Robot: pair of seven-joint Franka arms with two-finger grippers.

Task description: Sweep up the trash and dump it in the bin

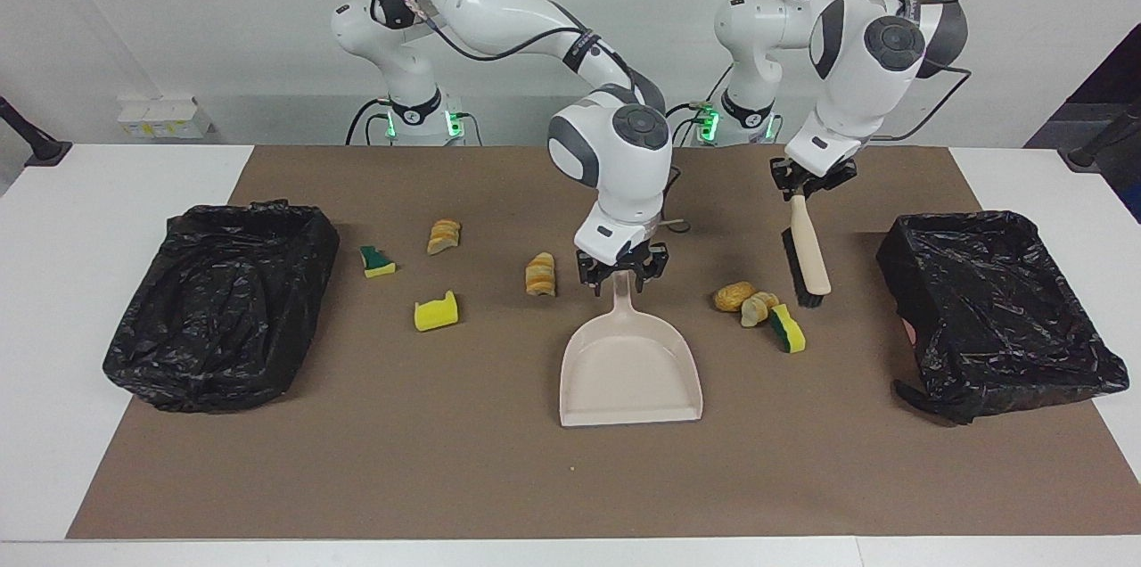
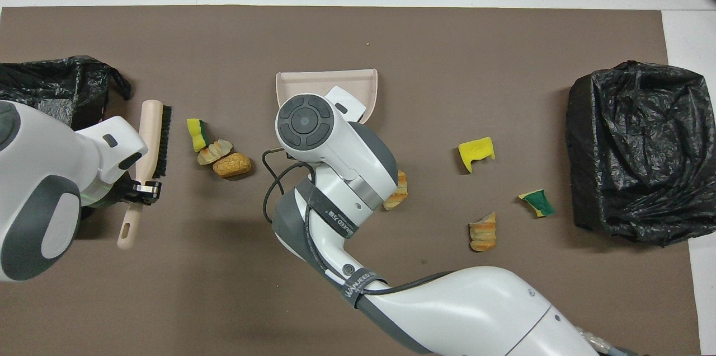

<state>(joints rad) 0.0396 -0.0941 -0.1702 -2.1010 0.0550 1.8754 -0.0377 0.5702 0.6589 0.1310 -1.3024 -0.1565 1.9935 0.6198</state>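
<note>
The right gripper (image 1: 622, 275) is closing over the handle of the beige dustpan (image 1: 631, 371), which lies flat at the middle of the brown mat (image 1: 463, 460), mouth turned away from the robots, ready to receive. The left gripper (image 1: 807, 184) grips the brush (image 1: 807, 255) by its handle, bristles sideways beside a cluster of three scraps (image 1: 758, 308) toward the left arm's end; I judge this a set-up to push them toward the pan.

Four more scraps (image 1: 437, 313) lie scattered toward the right arm's end, one bread-like chunk (image 1: 540, 274) just beside the right gripper. None is in the pan.

Two black-lined bins stand at the table's ends: one (image 1: 998, 308) near the brush, the other (image 1: 223, 299) by the scattered scraps. The dustpan's side wall, not its mouth, faces the cluster; the pan likely needs turning.
</note>
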